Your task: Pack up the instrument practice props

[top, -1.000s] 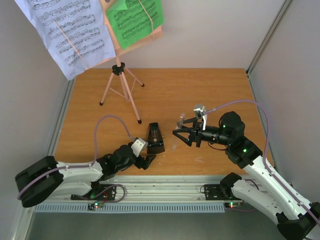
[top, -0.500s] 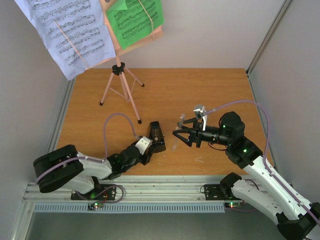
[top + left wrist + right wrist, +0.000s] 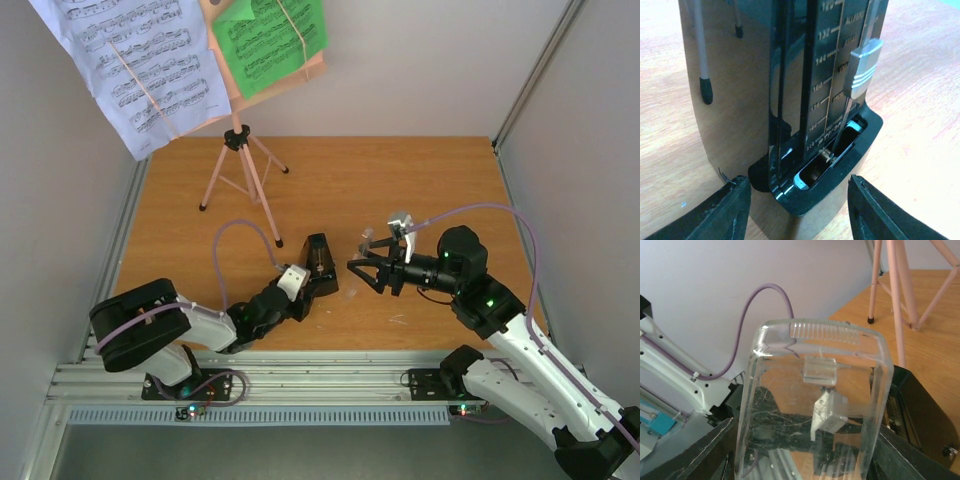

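Left wrist view: left gripper (image 3: pixel 797 192) closing, straddling metronome (image 3: pixel 830 100); right gripper (image 3: pixel 807 450) grasps clear cover (image 3: pixel 815 345). Recapping step, judged; next needs careful alignment.

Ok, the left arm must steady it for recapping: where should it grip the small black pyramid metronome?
Grip the small black pyramid metronome at its wide base, coming low from the pendulum face, one finger on each flank. The body tapers upward, so a higher pinch would likely slip. The left tool straddles it, open.

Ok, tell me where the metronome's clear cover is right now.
The clear cover is held in the right gripper, off the metronome and just to its right, near the middle of the top view.
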Robot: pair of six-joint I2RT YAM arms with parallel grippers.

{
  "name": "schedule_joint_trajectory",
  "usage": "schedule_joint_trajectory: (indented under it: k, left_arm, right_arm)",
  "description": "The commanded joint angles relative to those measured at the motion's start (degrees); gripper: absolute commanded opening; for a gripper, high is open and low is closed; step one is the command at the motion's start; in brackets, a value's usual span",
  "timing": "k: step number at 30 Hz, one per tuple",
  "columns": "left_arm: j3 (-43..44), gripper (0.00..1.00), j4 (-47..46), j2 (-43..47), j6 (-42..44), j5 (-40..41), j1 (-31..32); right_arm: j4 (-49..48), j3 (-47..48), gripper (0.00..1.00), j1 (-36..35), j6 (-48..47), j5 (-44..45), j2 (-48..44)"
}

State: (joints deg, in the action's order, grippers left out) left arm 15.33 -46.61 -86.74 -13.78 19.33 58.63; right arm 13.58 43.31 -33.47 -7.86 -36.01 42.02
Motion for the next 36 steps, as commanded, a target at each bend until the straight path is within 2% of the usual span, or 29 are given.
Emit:
schedule_joint_trajectory:
  k: [1, 5, 11, 18, 22, 26, 29, 36]
  left_arm:
    - [0.1, 0.56, -7.9, 1.5, -4.0, -0.4, 0.2]
    - [-0.1, 0.62, -0.7, 7.8, -6.9, -3.9, -0.6]
    - [-0.4, 0.67, 11.8, 19.7, -8.8, -10.4, -2.3]
    - [0.7, 0.81, 26.3, 33.9, -12.1, -23.8, -9.6]
    - [2.0, 0.88, 29.9, 36.6, -11.7, -29.9, -13.8]
    - [3.6, 0.88, 33.0, 35.6, -14.2, -39.2, -22.1]
    - [2.8, 0.86, 30.3, 35.6, -16.8, -44.9, -27.8]
    - [2.0, 0.85, 36.4, 42.2, -10.2, -35.2, -28.2]
  right_arm:
    - [1.2, -1.5, 0.52, -0.3, -2.3, 4.3, -1.0]
    - [1.2, -2.6, 0.50, -0.4, -2.9, 7.7, -1.3]
    - [-0.4, -6.2, 0.50, -5.0, -5.1, 20.5, -4.6]
    - [-2.9, -7.9, 0.51, -16.8, -8.2, 37.4, -3.5]
    - [-7.5, -8.5, 0.51, -23.5, -8.8, 44.8, 0.1]
    - [-10.7, -7.7, 0.51, -28.6, -9.3, 52.7, 5.5]
    - [-13.0, -6.8, 0.51, -31.0, -9.9, 55.6, 9.7]
    - [-21.3, -6.8, 0.51, -33.2, -8.9, 63.9, 19.6]
